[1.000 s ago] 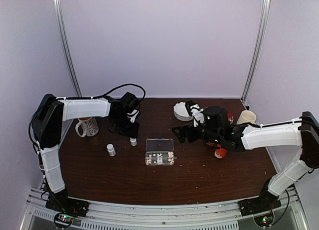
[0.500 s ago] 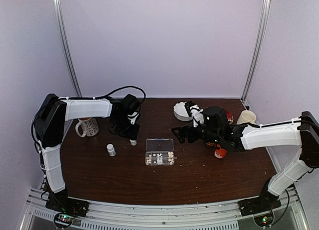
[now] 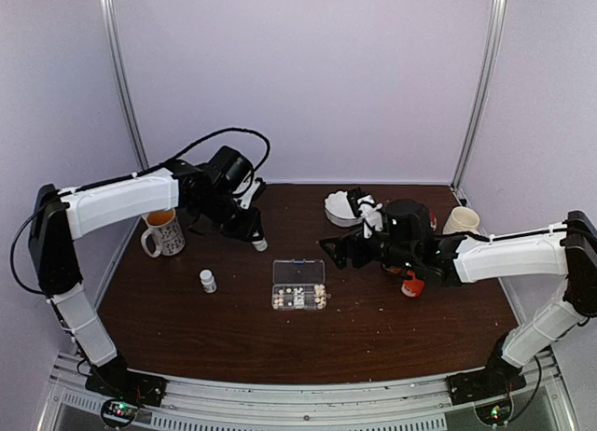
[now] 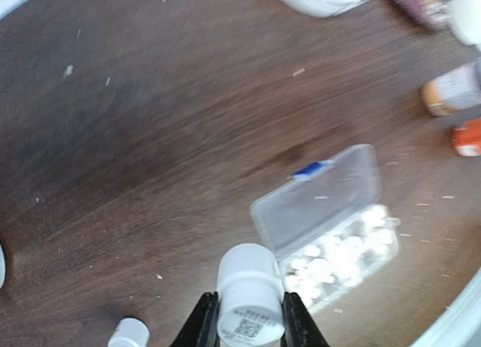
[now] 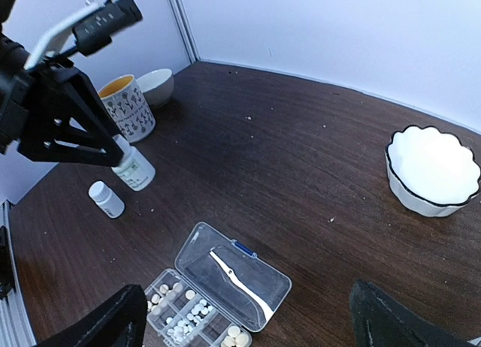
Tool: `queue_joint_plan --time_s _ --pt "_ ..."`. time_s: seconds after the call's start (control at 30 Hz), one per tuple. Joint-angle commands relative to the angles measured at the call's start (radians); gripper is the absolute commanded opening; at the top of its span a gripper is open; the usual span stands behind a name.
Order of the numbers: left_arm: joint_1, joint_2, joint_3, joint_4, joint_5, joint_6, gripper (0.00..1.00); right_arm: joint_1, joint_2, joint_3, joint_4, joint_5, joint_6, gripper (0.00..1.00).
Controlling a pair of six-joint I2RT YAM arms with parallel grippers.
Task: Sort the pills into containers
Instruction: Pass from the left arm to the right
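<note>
Ceramic at far left: a patterned mug point(image 3: 163, 235) with a handle. Near it stands a free bottle point(image 3: 207, 281), small, white plastic, round-capped, upright. The box point(image 3: 298, 285) is clear hard plastic, rectangular, its lid laid open flat with a blue latch. The pills point(image 5: 197, 313), tiny pale discs, lie in the compartments of the half nearer the arms' bases. Behind the box sits a glossy white bowl point(image 3: 340, 207) with a scalloped, dark-edged rim. Farther right are an orange bottle point(image 4: 451, 95) with a pale label and a pale cup point(image 3: 461, 219).

The surface point(image 3: 233, 338) is dark brown wood grain, flecked with pale crumbs. Plain lilac walls point(image 3: 298, 76) with metal posts close it in.

The left hand point(image 4: 250, 324) is clamped on a held bottle point(image 4: 250, 287), white, labelled and tilted, one finger on each side, to the left of the box and behind it. The right hand point(image 3: 332, 251) hovers just right of the box, fingers spread wide, holding nothing.
</note>
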Motion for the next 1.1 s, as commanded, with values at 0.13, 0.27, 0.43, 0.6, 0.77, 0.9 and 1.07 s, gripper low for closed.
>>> queue_joint_plan --time_s 0.13,0.27,0.43,0.6,0.77,0.9,1.07 --pt "-0.017 -0.218 0.001 0.034 0.151 -0.042 0.21 0.037 -0.091 -0.098 0.176 -0.014 -0.07 0.98" --pt "-0.024 -0.321 -0.11 0.177 0.272 -0.102 0.2 0.052 -0.127 -0.142 0.253 -0.007 -0.07 1.0" --pt "-0.051 -0.408 -0.151 0.252 0.359 -0.138 0.2 0.12 -0.22 -0.159 0.263 0.007 -0.192 1.0" --pt "-0.069 -0.421 -0.083 0.243 0.454 -0.137 0.2 0.131 -0.3 -0.152 0.284 -0.137 -0.195 1.0" --pt "-0.112 -0.42 -0.071 0.319 0.526 -0.168 0.2 0.138 -0.342 -0.069 0.169 -0.343 -0.202 0.99" --pt "-0.124 -0.412 -0.044 0.353 0.569 -0.195 0.2 0.158 -0.366 -0.089 0.249 -0.351 -0.209 0.88" --pt "-0.142 -0.414 -0.04 0.392 0.594 -0.218 0.2 0.175 -0.355 -0.066 0.282 -0.359 -0.184 0.86"
